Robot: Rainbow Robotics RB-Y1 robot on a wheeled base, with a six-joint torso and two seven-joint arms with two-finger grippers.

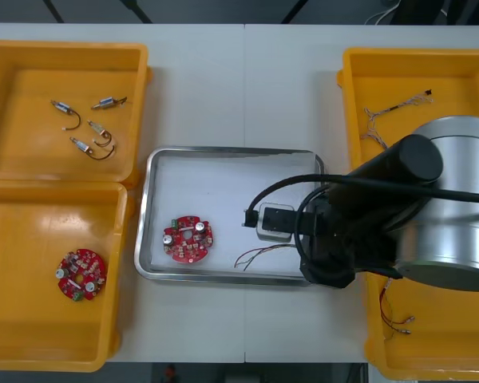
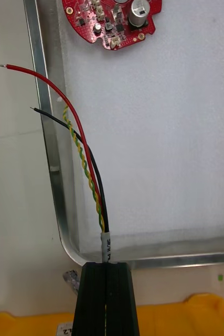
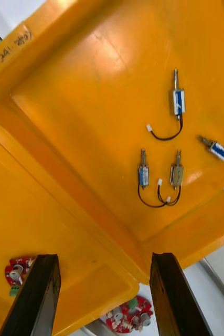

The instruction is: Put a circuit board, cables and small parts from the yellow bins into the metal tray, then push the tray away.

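Note:
My right gripper (image 2: 106, 275) is shut on a cable (image 2: 88, 168) of red, black and twisted yellow-green wires, held at its white sleeve. It hangs over the near right part of the metal tray (image 2: 49, 147), with the loose wire ends reaching across the rim. The right arm (image 1: 383, 207) covers that corner of the tray (image 1: 148, 207), and the cable (image 1: 263, 254) trails out from under it. A red circuit board (image 1: 188, 239) lies in the tray. My left gripper (image 3: 104, 257) is open above the far left bin (image 3: 80, 105), over several small metal parts (image 3: 143, 176).
A second circuit board (image 1: 81, 274) lies in the near left bin (image 1: 32, 335). Twisted cables (image 1: 387, 112) lie in the far right bin, and another cable (image 1: 395, 315) is in the near right one. Bare table lies beyond the tray.

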